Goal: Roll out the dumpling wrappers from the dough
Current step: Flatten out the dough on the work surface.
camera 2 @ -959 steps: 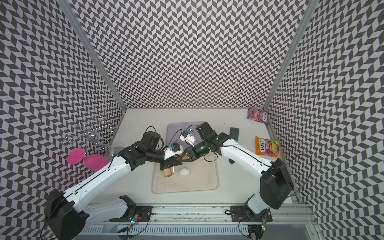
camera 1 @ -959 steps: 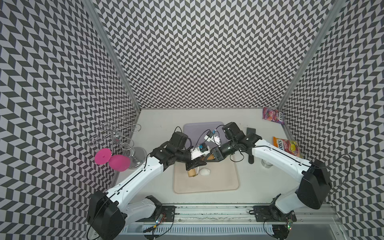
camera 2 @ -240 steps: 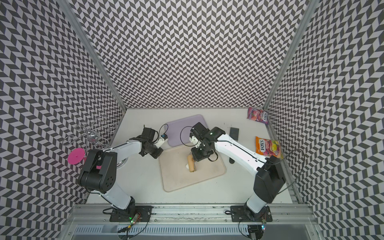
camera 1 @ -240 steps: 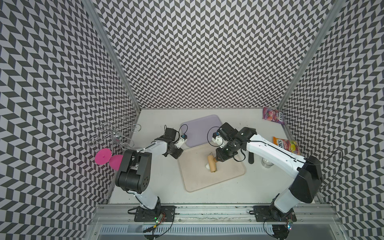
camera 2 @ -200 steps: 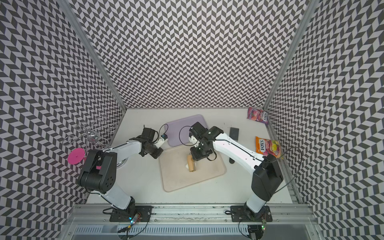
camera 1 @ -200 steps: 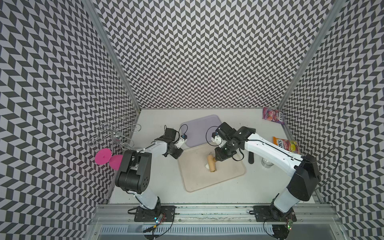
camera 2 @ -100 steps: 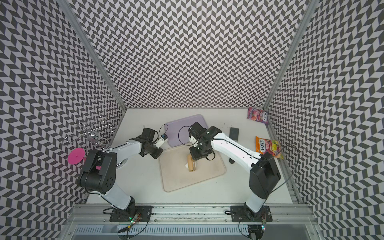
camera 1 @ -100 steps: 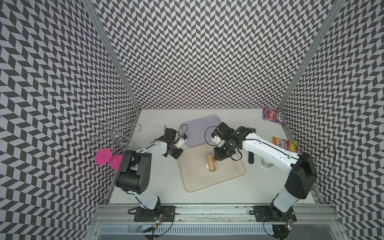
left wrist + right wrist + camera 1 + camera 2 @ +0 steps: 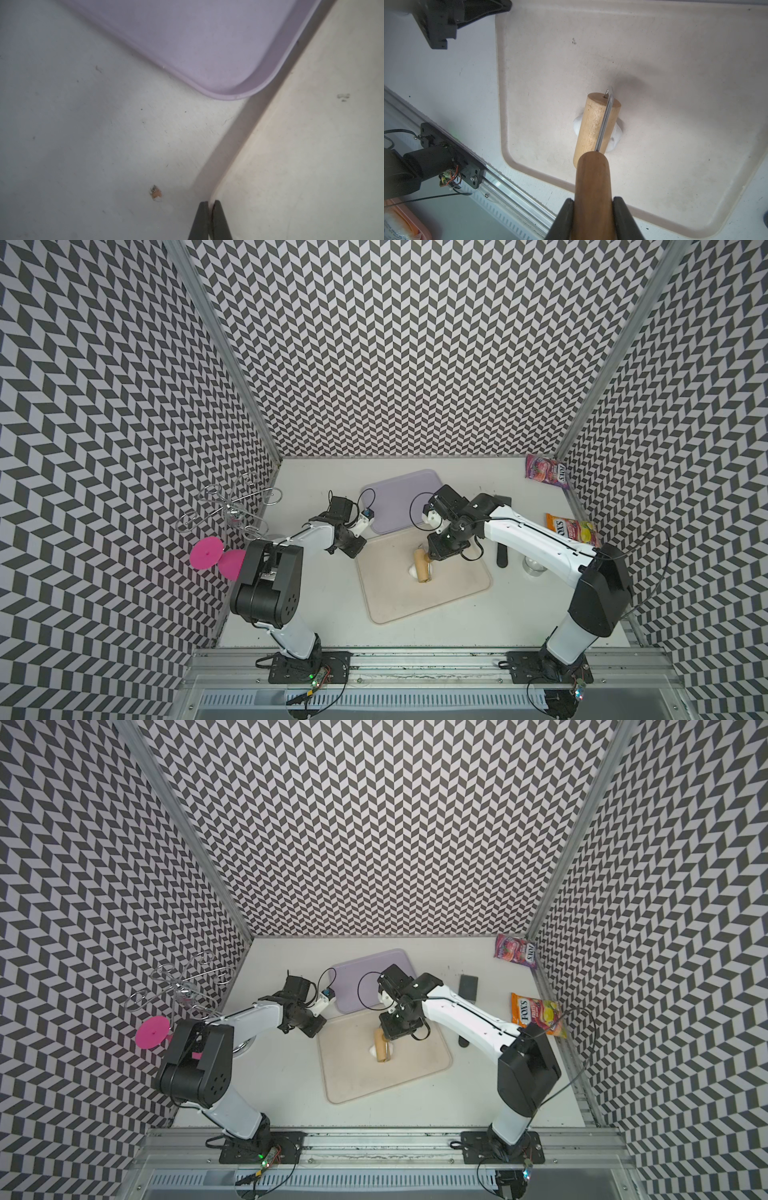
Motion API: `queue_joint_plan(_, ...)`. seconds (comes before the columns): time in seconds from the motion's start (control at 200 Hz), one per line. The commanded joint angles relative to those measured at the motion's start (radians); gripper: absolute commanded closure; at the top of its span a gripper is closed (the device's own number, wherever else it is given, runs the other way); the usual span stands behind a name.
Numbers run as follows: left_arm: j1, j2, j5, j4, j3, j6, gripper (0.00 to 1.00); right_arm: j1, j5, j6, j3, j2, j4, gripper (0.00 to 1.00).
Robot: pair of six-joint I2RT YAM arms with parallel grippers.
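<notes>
The tan board (image 9: pixel 415 605) has lots of bare room on its near side for rolling. In its middle the dough (image 9: pixel 617 135) lies squashed under the wooden roller (image 9: pixel 596 122). The right gripper (image 9: pixel 593 199) squeezes the roller's handle (image 9: pixel 591 176) to push it. Farther back, the left gripper (image 9: pixel 210 202) is closed tight, probably pinching the board's corner so it won't slide. The purple tray (image 9: pixel 207 41) sits just behind.

Three walls (image 9: pixel 415 344) are being shown around the workspace, each covered in a black-and-white chevron pattern (the same print on all three). The back corners are being framed by two slanting aluminium posts (image 9: pixel 222 348). A white tabletop (image 9: pixel 519 614), faintly scuffed and speckled, is being lit evenly, with only soft shadows being cast. Its front edge is being bordered by an aluminium rail (image 9: pixel 415 664).
</notes>
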Motion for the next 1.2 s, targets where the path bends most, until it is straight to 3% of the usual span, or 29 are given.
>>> queue_joint_plan(0.0,-0.025,0.018,-0.001,-0.034,-0.026,0.023,1.00,-0.033,0.264,-0.001,-0.090,0.159,-0.032,1.00)
queue_joint_plan(0.761,-0.044,0.024,0.000,-0.022,-0.031,0.005,1.00,-0.036,0.212,-0.022,-0.168,0.214,0.042,1.00)
queue_joint_plan(1.197,-0.052,0.034,0.003,-0.014,-0.037,-0.003,1.00,-0.004,0.048,-0.069,-0.172,0.221,0.081,1.00)
